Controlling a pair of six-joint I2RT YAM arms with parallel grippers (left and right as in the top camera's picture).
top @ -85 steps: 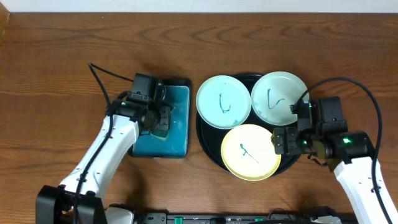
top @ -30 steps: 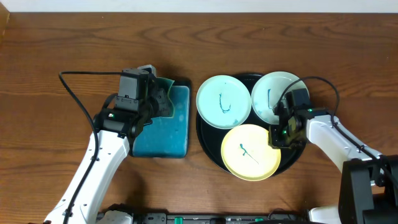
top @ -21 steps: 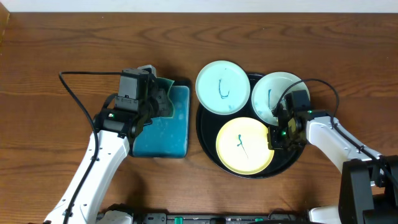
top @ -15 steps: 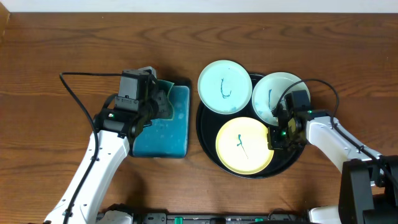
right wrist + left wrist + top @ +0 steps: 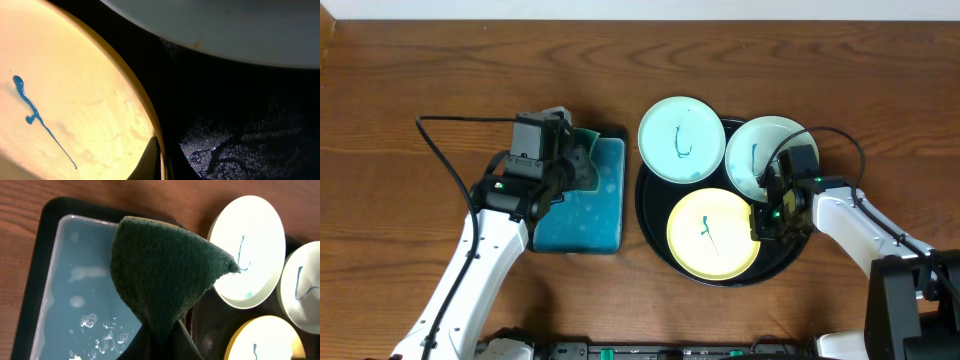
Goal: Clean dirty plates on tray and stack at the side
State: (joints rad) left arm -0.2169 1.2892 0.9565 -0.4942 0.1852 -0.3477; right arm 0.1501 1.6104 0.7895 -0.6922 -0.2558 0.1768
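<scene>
A pale yellow plate [image 5: 713, 233] with a teal streak lies at the front of the round black tray [image 5: 650, 215]. My right gripper [image 5: 760, 222] is shut on its right rim; the right wrist view shows the gripper [image 5: 161, 160] pinching the yellow plate [image 5: 65, 100] at its edge. Two mint-white plates with teal marks sit behind, one [image 5: 681, 139] overlapping the tray's back-left rim, the other [image 5: 768, 157] at the back right. My left gripper [image 5: 575, 165] is shut on a dark green sponge [image 5: 160, 275], held above a rectangular tray.
A rectangular black tray [image 5: 582, 210] holding blue soapy water [image 5: 75, 305] stands left of the round tray. Bare wooden table [image 5: 400, 100] surrounds both. The right arm's cable loops over the back-right plate.
My right gripper closed on the yellow plate's rim. The yellow plate slid a little left, and the back-left mint plate was nudged toward the tray's back rim. The left arm has risen and shifted a little sideways.
</scene>
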